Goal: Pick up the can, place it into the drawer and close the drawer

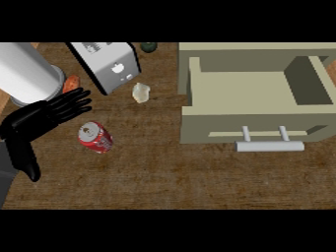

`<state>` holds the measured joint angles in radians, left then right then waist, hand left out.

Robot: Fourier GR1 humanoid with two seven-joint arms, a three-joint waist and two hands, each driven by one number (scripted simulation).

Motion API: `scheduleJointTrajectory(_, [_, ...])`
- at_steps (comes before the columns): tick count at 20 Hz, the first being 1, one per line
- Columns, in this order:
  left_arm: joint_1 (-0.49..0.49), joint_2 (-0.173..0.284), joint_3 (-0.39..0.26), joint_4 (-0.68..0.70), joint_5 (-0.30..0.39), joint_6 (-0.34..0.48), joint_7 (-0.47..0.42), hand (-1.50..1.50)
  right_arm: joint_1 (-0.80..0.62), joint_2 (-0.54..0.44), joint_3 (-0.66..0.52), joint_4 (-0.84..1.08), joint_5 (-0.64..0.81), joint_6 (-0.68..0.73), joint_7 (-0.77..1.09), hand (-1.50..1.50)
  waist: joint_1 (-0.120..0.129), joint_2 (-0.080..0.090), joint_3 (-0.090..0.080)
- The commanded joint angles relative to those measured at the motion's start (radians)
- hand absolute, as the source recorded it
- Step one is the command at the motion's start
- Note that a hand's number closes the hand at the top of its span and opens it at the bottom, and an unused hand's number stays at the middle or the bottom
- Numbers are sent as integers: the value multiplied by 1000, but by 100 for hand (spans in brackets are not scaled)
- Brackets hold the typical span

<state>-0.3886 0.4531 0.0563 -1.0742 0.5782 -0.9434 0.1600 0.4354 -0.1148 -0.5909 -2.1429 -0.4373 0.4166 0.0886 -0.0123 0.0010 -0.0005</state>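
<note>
Reaching for the can is the step in hand, as I judge it, because nothing is picked up yet.

From the head view, the left hand [39, 115] shows at the left side, with its fingers straight and spread and its thumb hanging down. It holds nothing and touches nothing. The can [95, 137], red and standing upright on the wooden counter [170, 172], is just beside this hand, at the right of the palm. The drawer [261, 98] stands pulled open, well apart at the right, with its handle [269, 145] toward the viewer. The right hand is not visible.

The next move calls for bringing the hand over the can and curling the fingers around it.
</note>
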Motion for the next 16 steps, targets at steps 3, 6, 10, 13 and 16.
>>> scheduleJointTrajectory(3, [5,-48,41,128,-238,-28,-202,-150,-38,29,-4,10,14,-3,20,-150,1,2,0])
scheduleJointTrajectory(6, [-60,-25,64,203,-265,-24,-238,-150,-10,-1,-70,65,-29,76,-19,-150,-1,0,0])
scheduleJointTrajectory(10, [-126,-66,38,318,-416,49,-363,-150,39,38,-48,-113,-70,31,92,-150,-10,2,-1])
scheduleJointTrajectory(13, [-89,-43,21,430,-534,30,-563,-150,-45,-16,-73,0,-51,43,42,-150,-13,7,-2])
scheduleJointTrajectory(16, [-160,-7,23,536,-565,15,-618,-150,-22,19,-62,6,-15,68,28,-150,-15,7,-2])
